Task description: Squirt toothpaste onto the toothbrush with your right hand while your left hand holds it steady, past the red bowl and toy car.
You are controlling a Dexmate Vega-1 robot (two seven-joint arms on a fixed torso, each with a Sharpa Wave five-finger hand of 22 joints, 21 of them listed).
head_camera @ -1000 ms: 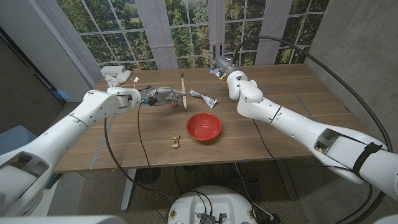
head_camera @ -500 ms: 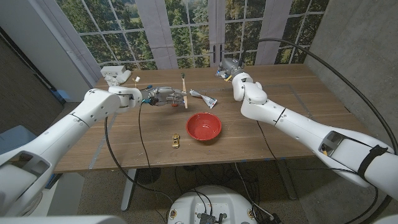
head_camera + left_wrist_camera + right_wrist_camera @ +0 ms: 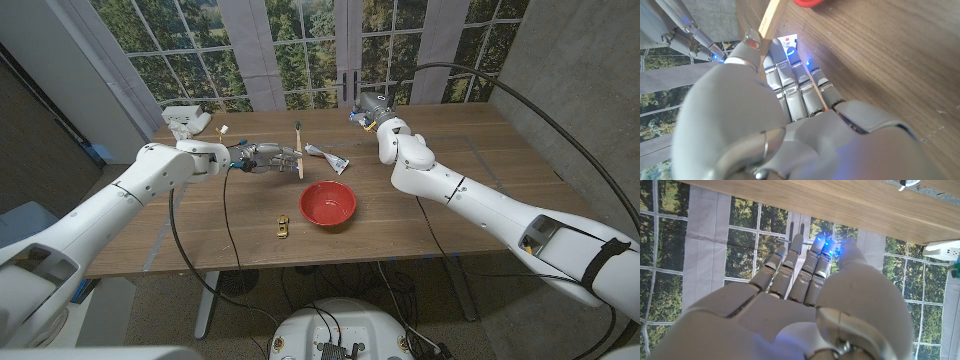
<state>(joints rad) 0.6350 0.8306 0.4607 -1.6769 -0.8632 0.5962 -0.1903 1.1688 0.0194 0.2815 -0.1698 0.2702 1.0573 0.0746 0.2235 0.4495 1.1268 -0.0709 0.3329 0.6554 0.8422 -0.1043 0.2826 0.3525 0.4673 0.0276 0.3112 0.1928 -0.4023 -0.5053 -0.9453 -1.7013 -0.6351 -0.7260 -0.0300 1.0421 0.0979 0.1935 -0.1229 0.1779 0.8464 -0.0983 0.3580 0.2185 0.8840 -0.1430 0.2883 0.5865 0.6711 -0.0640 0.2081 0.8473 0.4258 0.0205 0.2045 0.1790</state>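
now the right hand [image 3: 368,108] is hovering with its fingers straight and apart, holding nothing, well beyond the toothpaste tube [image 3: 327,155], which is lying on the surface just behind the red bowl [image 3: 327,203]. it should be lowering onto the tube's middle. the left hand [image 3: 262,157] is gripping the toothbrush [image 3: 297,146] just left of the tube.

Wooden table [image 3: 470,150], plank-grained, with grey tape lines across its top. At the far left corner, a white boxy item [image 3: 186,121], perhaps a power strip, too small to tell. Just beside it, nearer the middle, a small white piece with a yellow-orange stem [image 3: 222,130]. Behind, tall paned windows [image 3: 190,45] onto green trees, split by pale curtains [image 3: 247,50]. Against the glass, a dark upright handle [image 3: 348,82]. Off the left edge, something blue [image 3: 97,153].
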